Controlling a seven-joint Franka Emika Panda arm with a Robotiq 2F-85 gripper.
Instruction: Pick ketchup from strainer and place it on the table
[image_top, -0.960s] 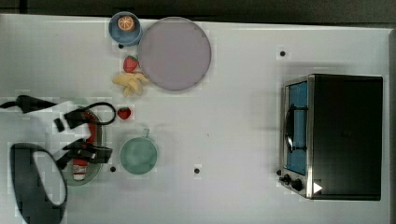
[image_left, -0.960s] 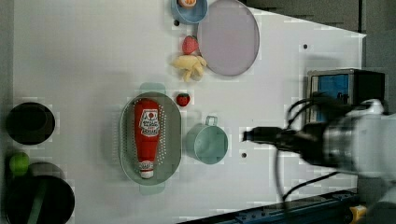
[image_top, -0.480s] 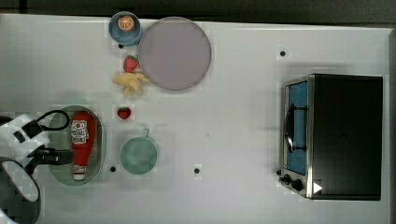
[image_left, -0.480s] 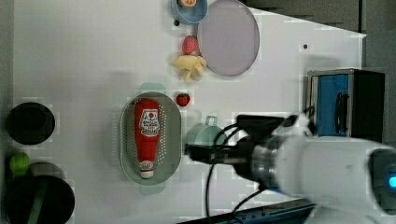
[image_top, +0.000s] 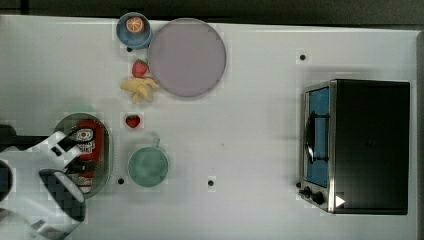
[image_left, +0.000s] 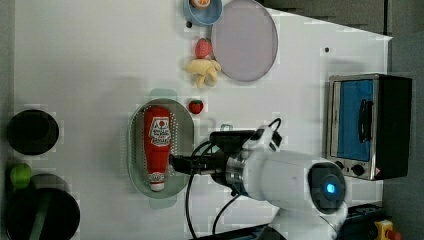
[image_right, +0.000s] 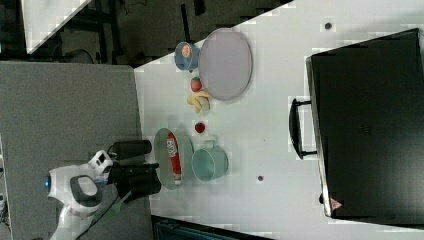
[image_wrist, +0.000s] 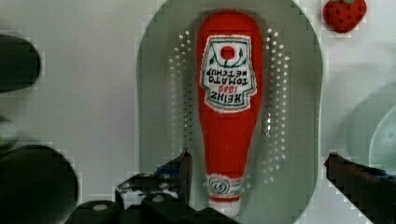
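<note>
The ketchup (image_wrist: 229, 107), a red bottle with a white label, lies lengthwise in the pale green strainer (image_wrist: 299, 93). My gripper (image_wrist: 257, 161) hovers open above the bottle's cap end, one finger on each side, touching nothing. In the left view the gripper (image_left: 175, 164) reaches from the left view's right to the ketchup (image_left: 156, 135) near its white cap, over the strainer (image_left: 185, 135). In the top view my arm covers the lower part of the strainer (image_top: 107, 150) and the ketchup (image_top: 90, 140). The white table (image_top: 240, 130) lies all around.
A teal cup (image_top: 147, 167) stands right beside the strainer, and a strawberry (image_top: 132, 121) lies just past it. Farther off are a banana (image_top: 141, 89), a lilac plate (image_top: 186, 56), a blue bowl (image_top: 134, 29) and a toaster oven (image_top: 355, 145).
In the left view my arm has swept from the right edge leftward to the strainer, bringing the gripper over the ketchup's cap end. The ketchup has not moved.
</note>
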